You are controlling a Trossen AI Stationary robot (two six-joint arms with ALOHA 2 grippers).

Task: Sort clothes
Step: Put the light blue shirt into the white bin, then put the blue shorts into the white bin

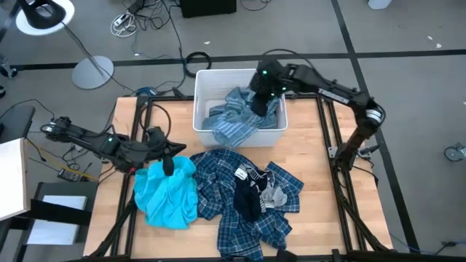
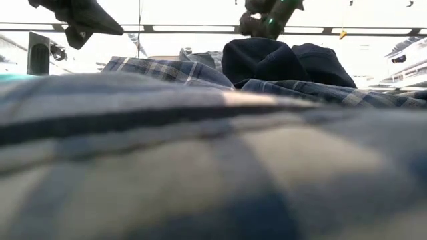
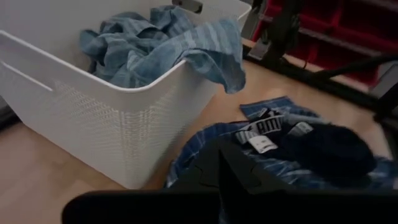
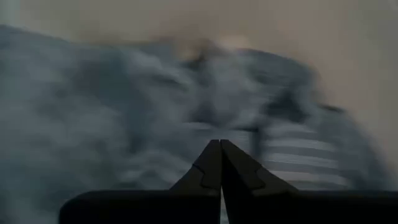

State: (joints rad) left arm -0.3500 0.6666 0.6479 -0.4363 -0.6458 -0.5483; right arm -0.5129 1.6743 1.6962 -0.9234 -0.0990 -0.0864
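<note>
- Clothes are seen in two places: a grey-blue striped garment [image 1: 237, 116] is heaped in the white bin [image 1: 204, 81], draped over its front rim; plaid shirts [image 1: 218, 191], a dark navy garment and a turquoise shirt [image 1: 169, 193] are spread on the table [image 1: 309, 160].
- Right gripper [image 1: 258, 108] is lowered into the bin over the striped garment, fingers pressed together.
- Left gripper [image 1: 169, 166] is held at the turquoise shirt's upper edge, fingers together.

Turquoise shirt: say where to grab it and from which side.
Pinch the raised fold along the turquoise shirt's top edge, coming straight down from above. It lies crumpled on the table, its right edge against the plaid shirt; the left pincer sits over the top edge.
</note>
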